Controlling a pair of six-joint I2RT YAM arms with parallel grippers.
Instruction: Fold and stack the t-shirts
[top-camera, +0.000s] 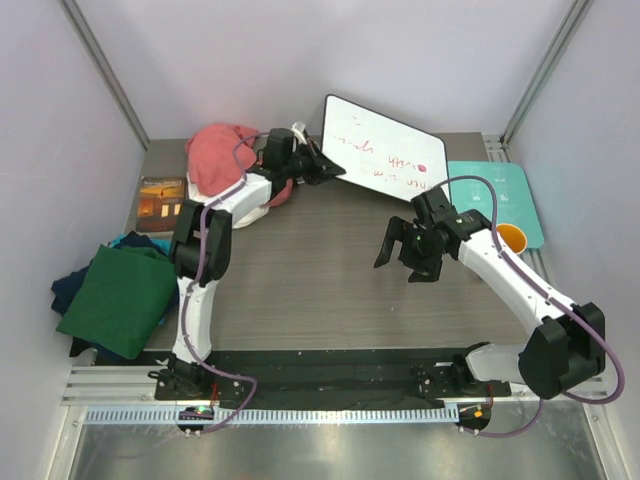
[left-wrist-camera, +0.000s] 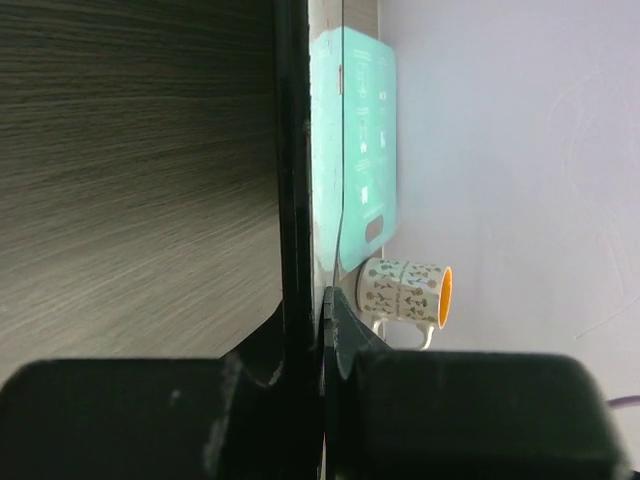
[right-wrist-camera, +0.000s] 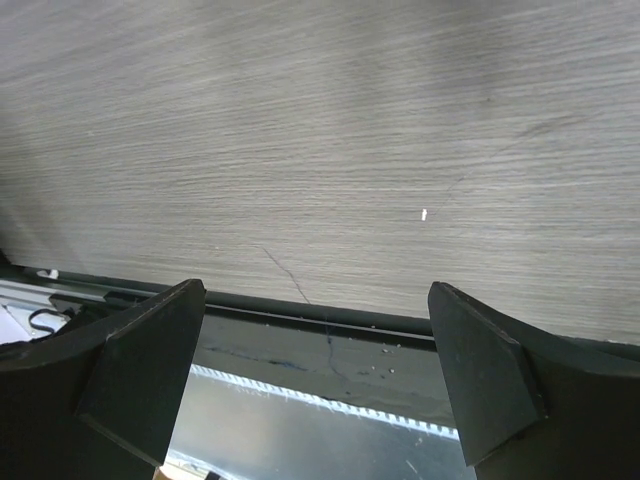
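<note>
A salmon-pink t-shirt (top-camera: 213, 156) lies crumpled at the back left of the table. A dark green t-shirt (top-camera: 120, 295) lies over navy t-shirts (top-camera: 66, 290) at the left edge. My left gripper (top-camera: 326, 168) is at the back, right of the pink shirt, shut on the black edge of a whiteboard (top-camera: 385, 150). In the left wrist view the gripper (left-wrist-camera: 322, 300) pinches that thin edge (left-wrist-camera: 292, 150). My right gripper (top-camera: 405, 255) hovers open and empty over the bare wood right of centre. In the right wrist view it (right-wrist-camera: 315, 340) has only table under it.
A pale-teal mat (top-camera: 497, 198) lies at the back right with a patterned mug (top-camera: 511, 238), orange inside, at its near edge; both show in the left wrist view, the mat (left-wrist-camera: 365, 150) and the mug (left-wrist-camera: 405, 292). A small brown book (top-camera: 160, 200) lies near the pink shirt.
</note>
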